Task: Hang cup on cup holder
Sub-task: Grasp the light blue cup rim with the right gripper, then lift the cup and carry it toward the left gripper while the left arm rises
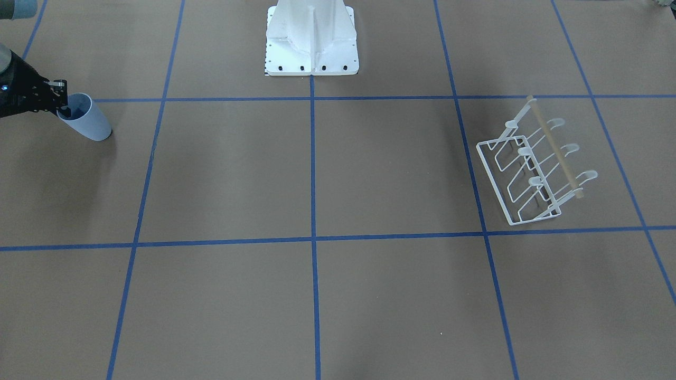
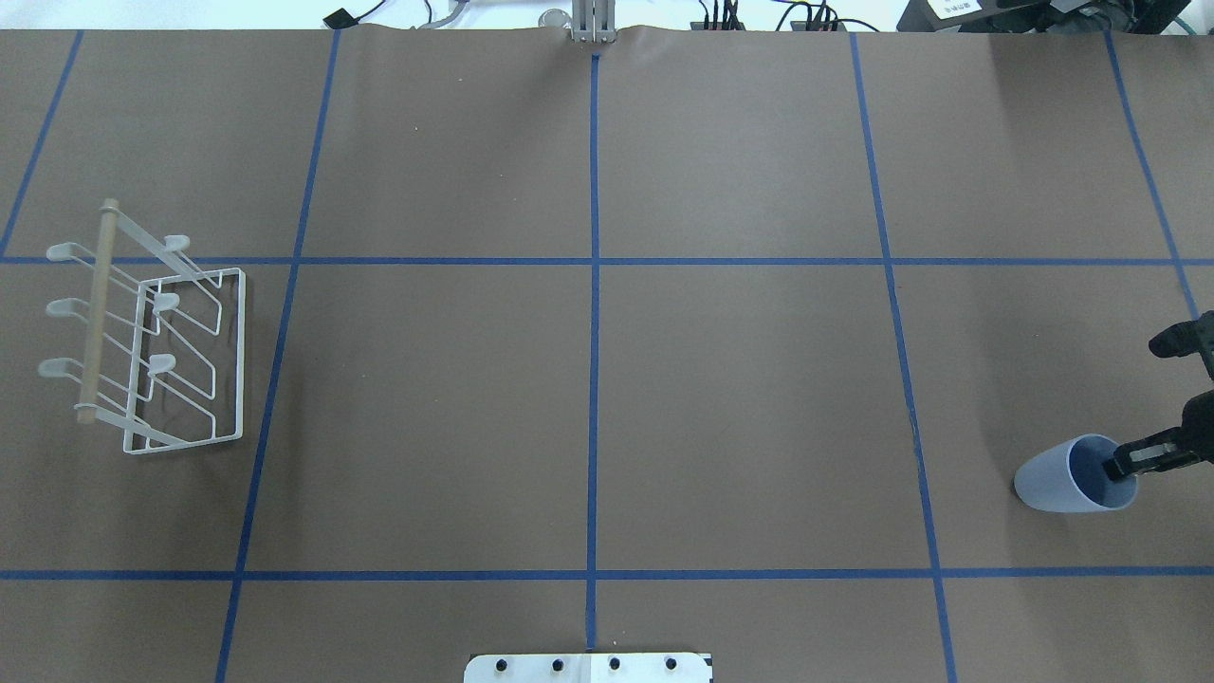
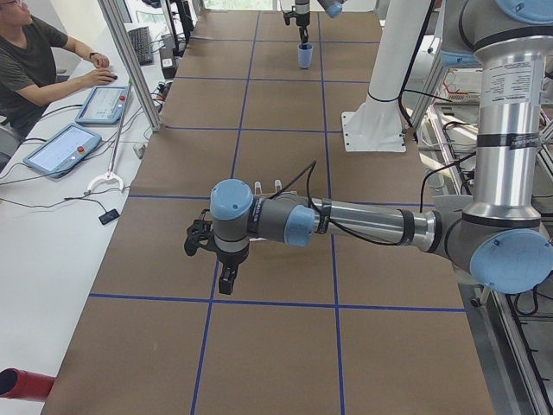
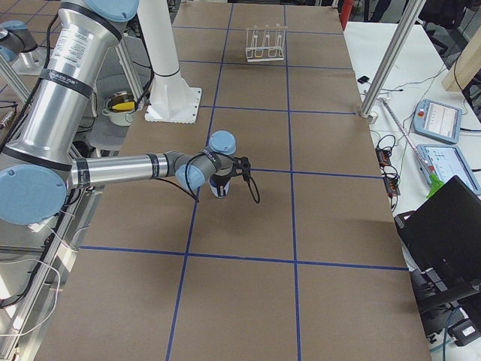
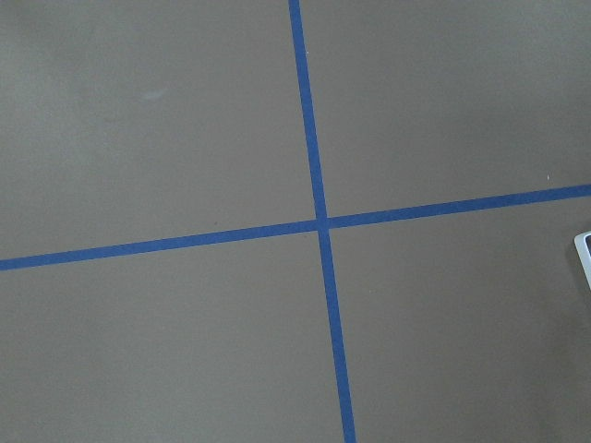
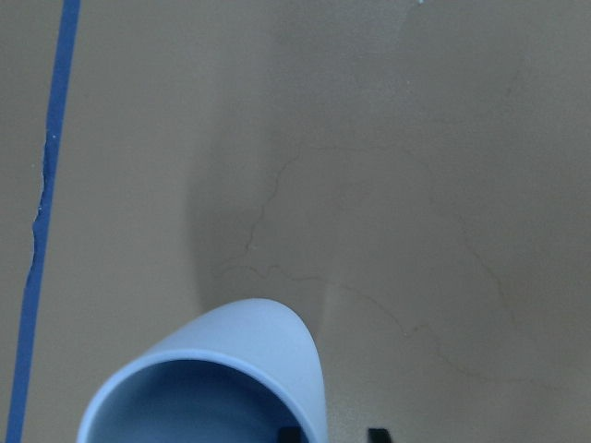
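Brown table (image 2: pixel 740 408) bears blue tape lines (image 2: pixel 594 379) between cup (image 2: pixel 1048 484) and cup holder (image 2: pixel 97 313).

The table's brown cover (image 2: pixel 740 398) is marked into squares by blue tape lines (image 2: pixel 594 379), with cables (image 2: pixel 740 14) along its far edge. A seated operator (image 3: pixel 30 60) is at a white side bench beside two tablets (image 3: pixel 62 147). An open laptop (image 4: pixel 443 226) is on the same side bench.
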### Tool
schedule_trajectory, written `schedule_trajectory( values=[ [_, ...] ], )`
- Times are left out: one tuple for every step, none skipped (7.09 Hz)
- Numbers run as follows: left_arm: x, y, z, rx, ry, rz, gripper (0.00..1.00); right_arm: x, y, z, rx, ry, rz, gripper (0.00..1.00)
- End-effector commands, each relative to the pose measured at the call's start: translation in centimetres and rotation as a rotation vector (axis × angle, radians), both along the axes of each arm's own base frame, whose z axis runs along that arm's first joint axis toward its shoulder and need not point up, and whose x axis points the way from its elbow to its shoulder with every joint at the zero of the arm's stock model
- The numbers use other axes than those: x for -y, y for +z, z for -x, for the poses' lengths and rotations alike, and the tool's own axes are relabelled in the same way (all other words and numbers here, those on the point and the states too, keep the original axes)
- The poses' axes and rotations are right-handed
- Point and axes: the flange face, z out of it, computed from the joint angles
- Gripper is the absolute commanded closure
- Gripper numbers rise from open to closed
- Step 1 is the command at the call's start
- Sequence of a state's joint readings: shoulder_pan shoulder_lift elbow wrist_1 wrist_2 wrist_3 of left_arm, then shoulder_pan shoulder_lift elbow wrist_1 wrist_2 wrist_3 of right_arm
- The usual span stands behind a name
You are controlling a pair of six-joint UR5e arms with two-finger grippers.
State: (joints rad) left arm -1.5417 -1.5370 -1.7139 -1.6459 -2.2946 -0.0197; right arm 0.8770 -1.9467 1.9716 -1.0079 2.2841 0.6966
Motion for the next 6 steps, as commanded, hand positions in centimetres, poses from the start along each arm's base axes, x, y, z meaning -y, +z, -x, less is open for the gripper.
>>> schedule_trajectory(
  values=[
    [0.1,-0.7,0.0,-0.002,0.0,-0.013,0.02,1.2,-1.2,-4.2,0.136,0.044,0.097,1.0],
    [0.0,-1.9,-0.3,-0.047,-0.017,-0.008,0.02,2.5,-2.4,-5.2,0.168,0.077,0.081,1.0],
    [0.5,-3.5,-1.2,-0.148,-0.082,0.044,0.02,3.8,-3.6,-4.6,0.185,0.075,0.052,1.0],
    [0.7,-5.4,-3.0,-0.258,-0.11,0.04,0.02,6.6,-6.6,-3.0,0.216,0.116,0.064,1.0],
    [0.8,-7.3,-5.3,-0.326,-0.138,0.035,0.02,9.9,-9.8,-1.3,0.253,0.208,0.153,1.0],
    [0.8,-8.6,-8.0,-0.371,-0.157,0.03,0.02,11.2,-12.5,-0.5,0.298,0.259,0.191,1.0]
  ],
)
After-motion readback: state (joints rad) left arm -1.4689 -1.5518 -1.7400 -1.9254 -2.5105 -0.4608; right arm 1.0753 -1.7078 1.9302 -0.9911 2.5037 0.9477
